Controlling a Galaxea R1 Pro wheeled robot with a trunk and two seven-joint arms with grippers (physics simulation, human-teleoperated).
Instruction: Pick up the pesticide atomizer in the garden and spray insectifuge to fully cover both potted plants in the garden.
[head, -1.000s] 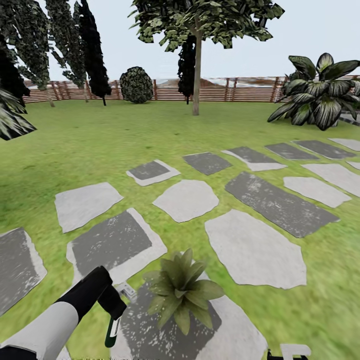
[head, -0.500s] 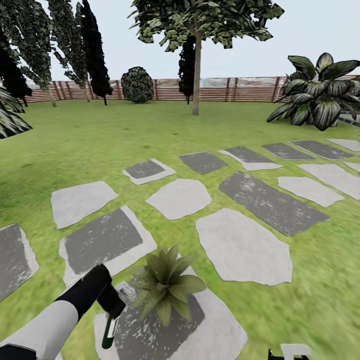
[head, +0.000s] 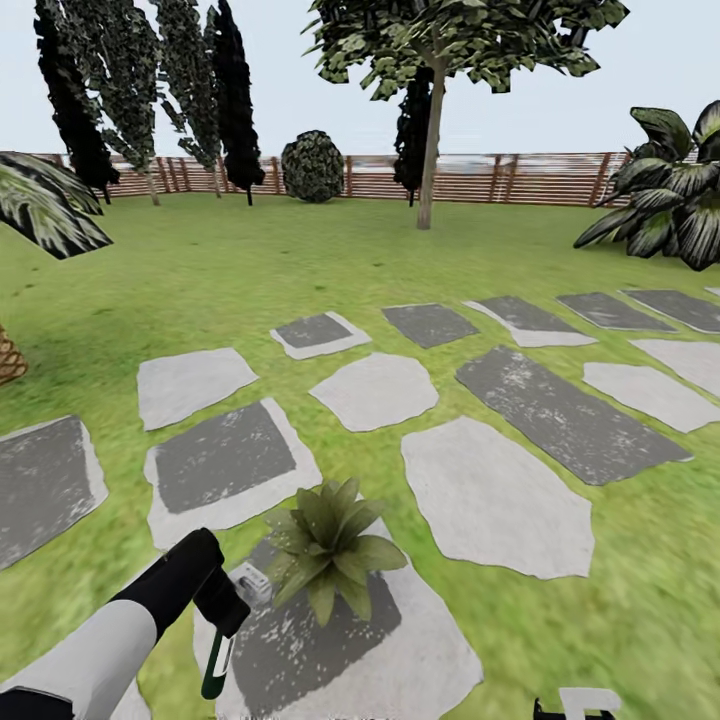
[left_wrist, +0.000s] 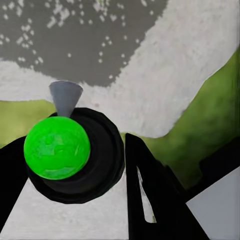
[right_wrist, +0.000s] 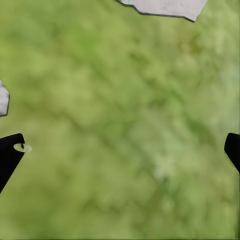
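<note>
Lawn (head: 250, 290) and grey stepping stones (head: 490, 500) are filling the garden in front of a slatted fence (head: 520, 178). Just beside the potted plant (head: 328, 545), the left claw (head: 222, 618) is gripping the pesticide atomizer (head: 216, 668), its green body hanging downward and its pale head (head: 250, 582) sitting next to the leaves. That plant is standing on a large stone (head: 400, 650). Over bare grass (right_wrist: 125, 125), the right claw (right_wrist: 122, 150) is holding its fingers wide apart.
</note>
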